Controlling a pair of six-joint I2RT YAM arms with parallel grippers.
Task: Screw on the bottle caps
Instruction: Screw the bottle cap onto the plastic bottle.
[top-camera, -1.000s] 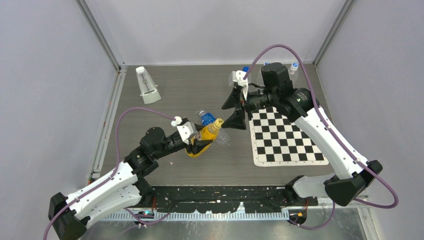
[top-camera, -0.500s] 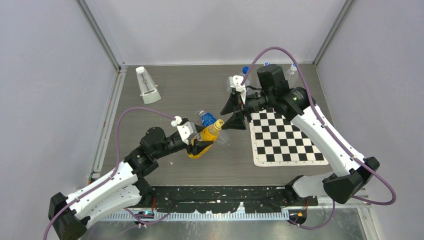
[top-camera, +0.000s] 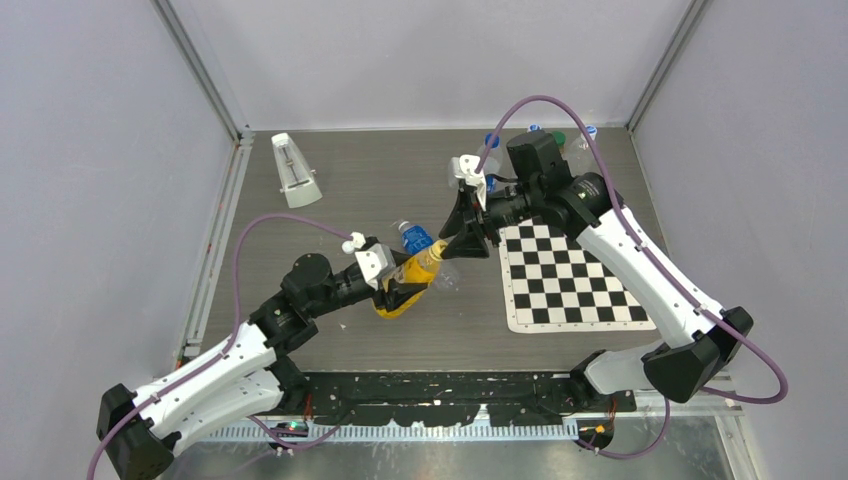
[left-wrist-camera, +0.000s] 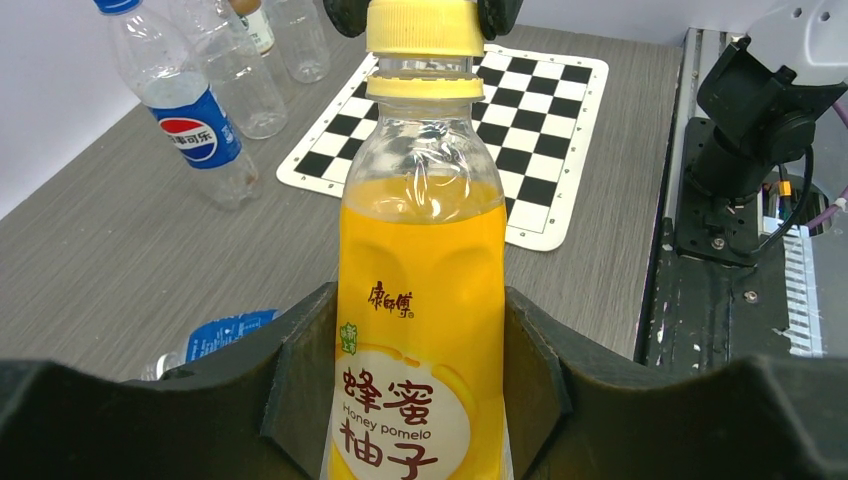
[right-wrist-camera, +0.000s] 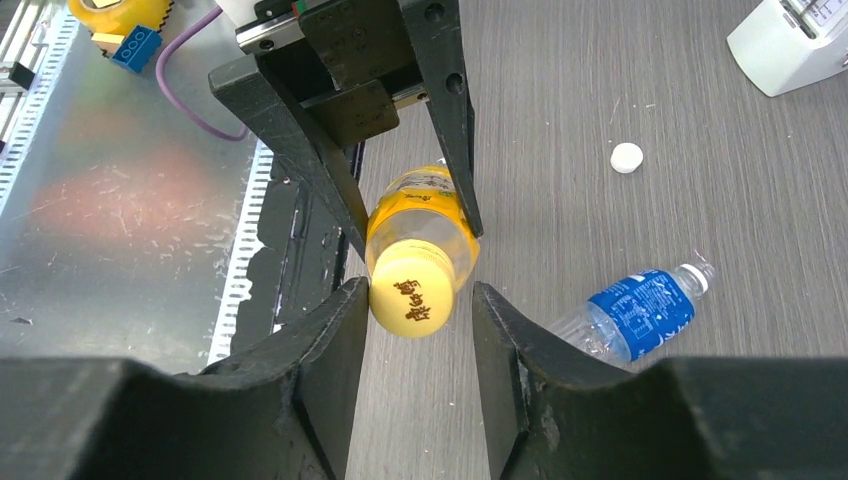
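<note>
My left gripper (top-camera: 402, 287) (left-wrist-camera: 420, 375) is shut on the body of a yellow honey pomelo bottle (top-camera: 412, 278) (left-wrist-camera: 420, 300), which tilts toward the right arm. The yellow cap (left-wrist-camera: 424, 27) (right-wrist-camera: 410, 295) sits on its neck. My right gripper (top-camera: 450, 240) (right-wrist-camera: 420, 295) straddles that cap. One finger touches the cap's side, and a gap remains at the other finger, so the jaws are open. A small white cap (right-wrist-camera: 627, 157) lies loose on the table beyond the bottle. A blue cap (left-wrist-camera: 115, 4) tops an upright Pepsi bottle (left-wrist-camera: 190, 100).
A clear bottle with a blue label (top-camera: 412, 237) (right-wrist-camera: 635, 315) lies on its side just behind the held bottle. Several upright bottles (top-camera: 560, 140) stand at the back right. A checkerboard mat (top-camera: 575, 280) covers the right side. A white wedge-shaped object (top-camera: 295, 170) stands at the back left.
My right gripper has stayed at the yellow bottle's top, and its jaws have narrowed around the cap. The left arm and bottle have stayed still.
</note>
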